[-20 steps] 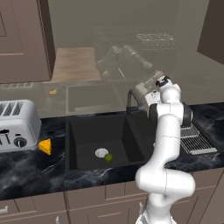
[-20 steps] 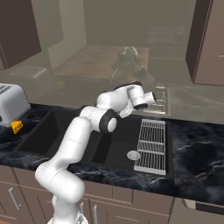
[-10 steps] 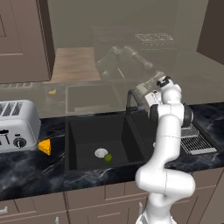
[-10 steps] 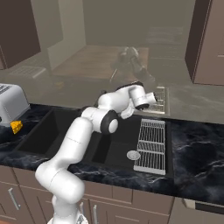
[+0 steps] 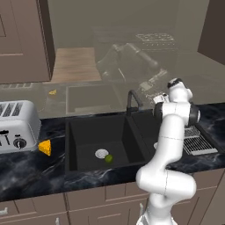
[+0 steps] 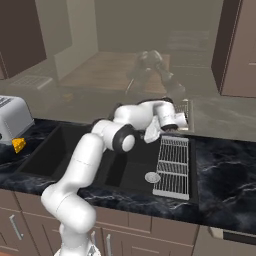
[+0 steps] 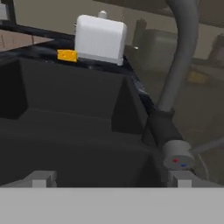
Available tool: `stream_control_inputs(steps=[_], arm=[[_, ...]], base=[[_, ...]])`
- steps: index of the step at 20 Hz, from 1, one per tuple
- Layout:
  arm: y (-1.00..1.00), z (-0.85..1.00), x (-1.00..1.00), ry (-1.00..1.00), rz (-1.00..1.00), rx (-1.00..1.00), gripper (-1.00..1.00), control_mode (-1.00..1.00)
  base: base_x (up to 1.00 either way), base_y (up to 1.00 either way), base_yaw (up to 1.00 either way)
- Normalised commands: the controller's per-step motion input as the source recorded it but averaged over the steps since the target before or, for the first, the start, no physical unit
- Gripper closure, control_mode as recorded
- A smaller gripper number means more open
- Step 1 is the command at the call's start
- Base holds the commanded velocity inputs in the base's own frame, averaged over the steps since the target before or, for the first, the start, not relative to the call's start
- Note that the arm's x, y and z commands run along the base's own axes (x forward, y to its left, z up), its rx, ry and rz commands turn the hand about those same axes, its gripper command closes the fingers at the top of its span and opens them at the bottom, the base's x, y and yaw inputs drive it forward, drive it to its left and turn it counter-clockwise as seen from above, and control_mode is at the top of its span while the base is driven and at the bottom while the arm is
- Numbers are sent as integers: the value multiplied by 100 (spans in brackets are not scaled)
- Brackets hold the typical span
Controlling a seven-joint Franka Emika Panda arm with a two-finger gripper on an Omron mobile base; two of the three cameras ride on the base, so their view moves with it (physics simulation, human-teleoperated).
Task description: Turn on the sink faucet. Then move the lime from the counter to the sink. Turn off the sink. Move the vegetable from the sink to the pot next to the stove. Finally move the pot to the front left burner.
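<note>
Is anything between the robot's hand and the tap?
No, nothing visible is. In the hand view the open gripper sits right by the sink faucet, whose round knob is just past one fingertip. The lime lies down in the sink.

I see the lime (image 5: 108,158) lying in the left basin of the sink (image 5: 88,132), just beside the silver drain (image 5: 101,153). The sink faucet (image 5: 133,100) arches behind it. A cheese wedge (image 5: 44,147) sits on the counter (image 5: 30,169) by the toaster (image 5: 16,126).
</note>
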Motion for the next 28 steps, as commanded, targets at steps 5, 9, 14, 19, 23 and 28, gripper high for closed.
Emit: stream_control_inputs(steps=[5,9,14,19,23,28], arm=[[-2,6,-80,-12,-5,0,-100,-100],[0,16,-92,-10,-7,0,-100,-100],[5,18,-91,-9,-5,0,-100,-100],[19,28,-76,-7,-3,0,-100,-100],[29,22,-60,-2,-1,0,-100,-100],[42,15,-39,0,0,-2,-100,-100]], base=[[0,0,0],[0,0,0],[0,0,0],[0,0,0],[0,0,0],[0,0,0]])
